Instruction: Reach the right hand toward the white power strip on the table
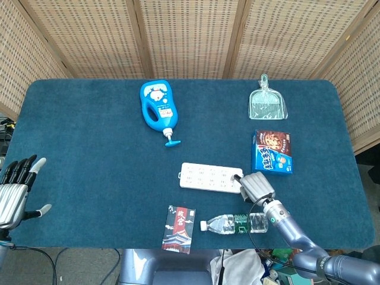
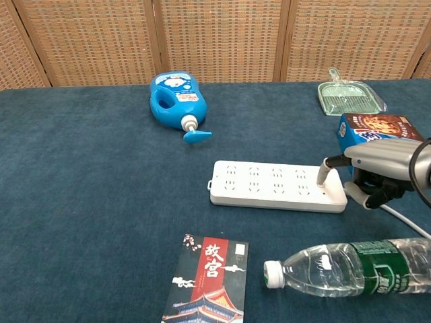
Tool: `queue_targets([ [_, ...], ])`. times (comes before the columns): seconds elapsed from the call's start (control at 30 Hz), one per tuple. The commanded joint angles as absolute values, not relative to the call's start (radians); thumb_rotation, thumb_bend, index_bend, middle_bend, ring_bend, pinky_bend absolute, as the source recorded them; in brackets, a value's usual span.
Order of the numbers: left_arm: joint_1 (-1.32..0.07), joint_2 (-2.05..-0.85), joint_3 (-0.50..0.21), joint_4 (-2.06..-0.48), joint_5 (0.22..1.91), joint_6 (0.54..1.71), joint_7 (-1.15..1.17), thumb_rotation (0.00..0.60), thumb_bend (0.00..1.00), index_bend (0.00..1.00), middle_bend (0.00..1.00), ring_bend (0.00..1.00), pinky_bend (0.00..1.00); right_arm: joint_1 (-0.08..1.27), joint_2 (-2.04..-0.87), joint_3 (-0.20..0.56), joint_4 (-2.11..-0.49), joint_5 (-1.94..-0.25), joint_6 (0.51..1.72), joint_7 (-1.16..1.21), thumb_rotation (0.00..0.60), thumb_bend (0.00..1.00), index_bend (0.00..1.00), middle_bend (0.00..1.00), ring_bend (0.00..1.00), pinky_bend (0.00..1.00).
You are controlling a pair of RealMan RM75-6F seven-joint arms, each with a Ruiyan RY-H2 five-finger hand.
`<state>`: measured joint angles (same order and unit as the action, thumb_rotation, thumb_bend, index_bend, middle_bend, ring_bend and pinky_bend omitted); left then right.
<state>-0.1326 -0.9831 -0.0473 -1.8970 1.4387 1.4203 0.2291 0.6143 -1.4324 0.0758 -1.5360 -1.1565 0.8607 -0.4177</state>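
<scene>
The white power strip (image 1: 211, 177) (image 2: 276, 185) lies flat near the table's front middle, its cable (image 2: 404, 219) running off to the right. My right hand (image 1: 256, 187) (image 2: 374, 175) is at the strip's right end. One outstretched finger (image 2: 322, 176) touches the top of the strip there, and the other fingers curl under the palm with nothing in them. At the table's left edge my left hand (image 1: 15, 190) hangs with its fingers spread, holding nothing; only the head view shows it.
A clear water bottle (image 1: 234, 224) (image 2: 350, 268) lies just in front of the right hand. A blue cookie box (image 1: 272, 151) (image 2: 374, 128) sits right behind it. A booklet (image 1: 180, 229), a blue detergent bottle (image 1: 157, 107) and a green dustpan (image 1: 268, 104) lie further off.
</scene>
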Motion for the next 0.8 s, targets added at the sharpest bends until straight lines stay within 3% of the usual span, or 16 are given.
queue_targets([
  [0.03,-0.133,-0.983,-0.047,-1.897,1.439,1.420,0.228,0.600,0.00,0.00,0.00,0.00,0.00,0.619,-1.435,0.068,-1.530,-1.145,0.851,-0.428,0.600,0.69,0.27,0.94,0.96,1.00],
  [0.4,-0.132,-0.983,-0.045,-1.898,1.443,1.424,0.228,0.600,0.00,0.00,0.00,0.00,0.00,0.628,-1.425,0.065,-1.557,-1.141,0.872,-0.438,0.600,0.69,0.27,0.94,0.96,1.00],
  [0.57,-0.131,-0.979,-0.044,-1.899,1.447,1.426,0.219,0.600,0.00,0.00,0.00,0.00,0.00,0.604,-1.383,0.128,-1.633,-1.256,1.002,-0.311,0.600,0.69,0.27,0.94,0.96,1.00],
  [0.7,-0.129,-0.975,-0.041,-1.899,1.455,1.430,0.209,0.600,0.00,0.00,0.00,0.00,0.00,0.558,-1.331,0.175,-1.687,-1.412,1.177,-0.144,0.600,0.69,0.27,0.92,0.95,1.00],
  [0.73,-0.129,-0.974,-0.040,-1.899,1.458,1.431,0.207,0.600,0.00,0.00,0.00,0.00,0.00,0.541,-1.315,0.175,-1.694,-1.455,1.223,-0.104,0.600,0.65,0.27,0.89,0.92,0.99],
  [0.8,-0.127,-0.971,-0.038,-1.899,1.464,1.433,0.202,0.600,0.00,0.00,0.00,0.00,0.00,0.504,-1.278,0.167,-1.704,-1.521,1.306,-0.044,0.600,0.40,0.23,0.71,0.72,0.82],
])
